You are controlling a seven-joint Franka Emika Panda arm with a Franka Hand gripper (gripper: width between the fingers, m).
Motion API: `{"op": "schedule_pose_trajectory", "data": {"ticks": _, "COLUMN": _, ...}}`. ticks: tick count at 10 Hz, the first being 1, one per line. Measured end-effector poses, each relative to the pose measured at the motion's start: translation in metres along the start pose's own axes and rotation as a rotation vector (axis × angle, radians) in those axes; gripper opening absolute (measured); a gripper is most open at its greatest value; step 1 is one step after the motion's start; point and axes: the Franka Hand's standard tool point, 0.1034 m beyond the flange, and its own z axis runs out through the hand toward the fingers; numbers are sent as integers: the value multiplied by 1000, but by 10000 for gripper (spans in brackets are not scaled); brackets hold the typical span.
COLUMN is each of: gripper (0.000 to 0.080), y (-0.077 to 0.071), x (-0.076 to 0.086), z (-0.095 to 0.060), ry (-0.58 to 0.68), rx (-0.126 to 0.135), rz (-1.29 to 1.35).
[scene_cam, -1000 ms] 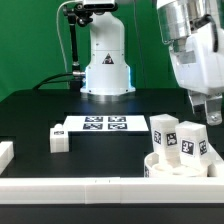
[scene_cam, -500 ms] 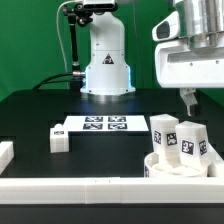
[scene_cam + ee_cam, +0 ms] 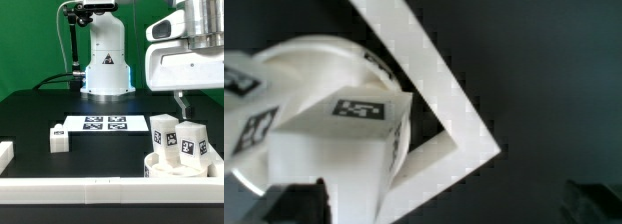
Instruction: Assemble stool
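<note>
Gripper (image 3: 434, 203) wide open (nothing held) above stool (image 3: 176, 150)

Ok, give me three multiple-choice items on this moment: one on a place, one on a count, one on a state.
1. Where is the lone leg?
A. on the seat
B. beside the marker board, on the exterior view's left
C. in the gripper

2. How many legs stand on the seat?
A. one
B. two
C. three

3. The gripper is:
A. open, holding nothing
B. shut on a leg
C. shut on the seat

Answers:
1. B, it lies at the board's end.
2. B, two standing legs rise upright from the disc.
3. A, the wrist view shows its fingers wide apart, nothing gripped.
</note>
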Motion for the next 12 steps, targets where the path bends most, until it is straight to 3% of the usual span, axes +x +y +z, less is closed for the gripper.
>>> {"op": "schedule_pose_trajectory", "data": {"ticks": 6, "gripper": 649, "y": 13, "x": 2, "z": 5, "ry": 20, "rx": -31, "rz": -645}}
{"op": "schedule_pose_trajectory", "data": {"ticks": 10, "gripper": 648, "y": 27, "x": -2, "z": 15, "ry": 13, "rx": -60, "rz": -912}}
{"op": "schedule_pose_trajectory", "data": {"ticks": 12, "gripper": 649, "y": 30, "x": -3, "z": 21, "ry": 2, "rx": -67, "rz": -907}}
